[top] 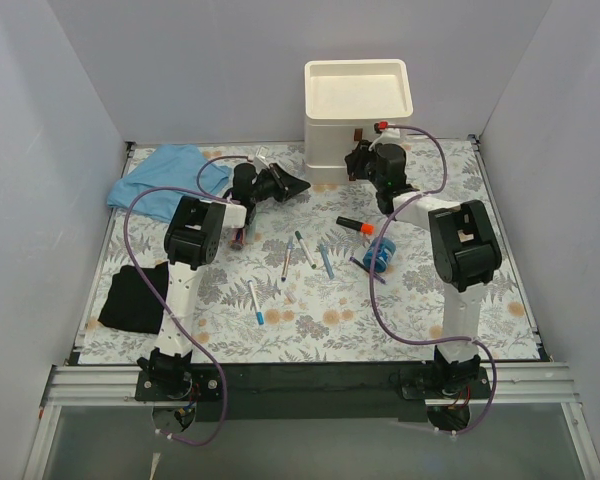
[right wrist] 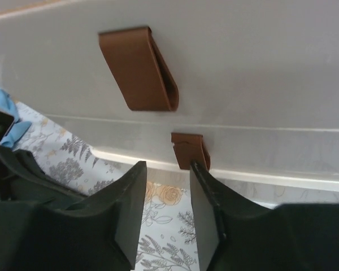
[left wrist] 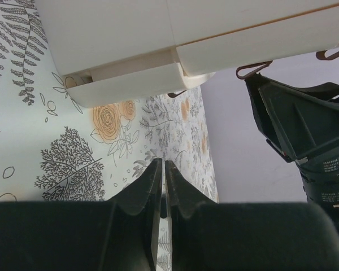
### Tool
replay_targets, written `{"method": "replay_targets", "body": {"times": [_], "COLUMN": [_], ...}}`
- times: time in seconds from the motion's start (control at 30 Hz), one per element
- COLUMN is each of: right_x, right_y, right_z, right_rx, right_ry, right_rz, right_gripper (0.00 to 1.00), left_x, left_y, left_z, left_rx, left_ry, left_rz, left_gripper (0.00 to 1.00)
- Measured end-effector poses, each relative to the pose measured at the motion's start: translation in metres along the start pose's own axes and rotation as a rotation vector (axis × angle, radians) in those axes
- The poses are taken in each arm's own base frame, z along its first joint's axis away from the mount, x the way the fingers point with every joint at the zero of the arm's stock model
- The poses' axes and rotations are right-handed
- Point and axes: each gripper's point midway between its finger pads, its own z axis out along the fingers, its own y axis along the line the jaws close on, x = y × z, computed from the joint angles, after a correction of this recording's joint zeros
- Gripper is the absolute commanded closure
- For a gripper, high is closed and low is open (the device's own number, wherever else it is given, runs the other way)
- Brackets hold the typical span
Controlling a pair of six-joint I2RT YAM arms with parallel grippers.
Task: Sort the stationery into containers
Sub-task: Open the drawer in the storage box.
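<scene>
- A black cloth (top: 130,295) lies at the near left edge of the table (top: 460,300). A blue cloth (top: 165,180) lies at the far left.
- The left gripper (left wrist: 163,164) hangs over the far middle, pointing at the drawer unit's foot. Its fingers are pressed almost together, with only a thin pale sliver between them. I cannot tell whether that sliver is something held.
- Five pens (top: 305,249) lie loose in the middle of the table, apart from both grippers.
- A black marker (top: 355,224) with an orange-red cap lies just right of most of the pens.
- The cream drawer unit (top: 358,110) stands at the far middle, its square top tray facing up.
- The right gripper (right wrist: 166,166) faces the drawer fronts with its fingers spread and nothing between them. A small brown handle (right wrist: 189,149) sits just at the right fingertip.
- A blue tape roll (top: 380,255) lies to the near right of the marker.
</scene>
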Motion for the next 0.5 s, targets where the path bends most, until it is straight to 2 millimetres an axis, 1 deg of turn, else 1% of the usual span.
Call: {"method": "replay_targets", "body": {"times": [0.1,0.2,0.37,0.5], "right_x": [-0.009,-0.011,0.002,0.007], "right_y": [0.004,0.006,0.004,-0.001], "right_z": [0.004,0.009,0.014,0.013], "right_rx": [0.049,0.081,0.127,0.163], "right_ry": [-0.039,-0.059,-0.048,-0.039], "right_rz": [-0.01,-0.018,-0.046,-0.068], "right_gripper": [0.59,0.57,0.54,0.54], "left_x": [-0.002,-0.004,-0.007,-0.006], "left_y": [-0.004,-0.009,-0.013,-0.009], "left_z": [0.0,0.0,0.0,0.001], "left_rx": [0.015,0.03,0.047,0.053], "left_ry": [-0.007,-0.013,-0.022,-0.024], "left_rz": [-0.012,-0.018,-0.024,-0.029], "left_gripper": [0.92,0.92,0.92,0.92]}}
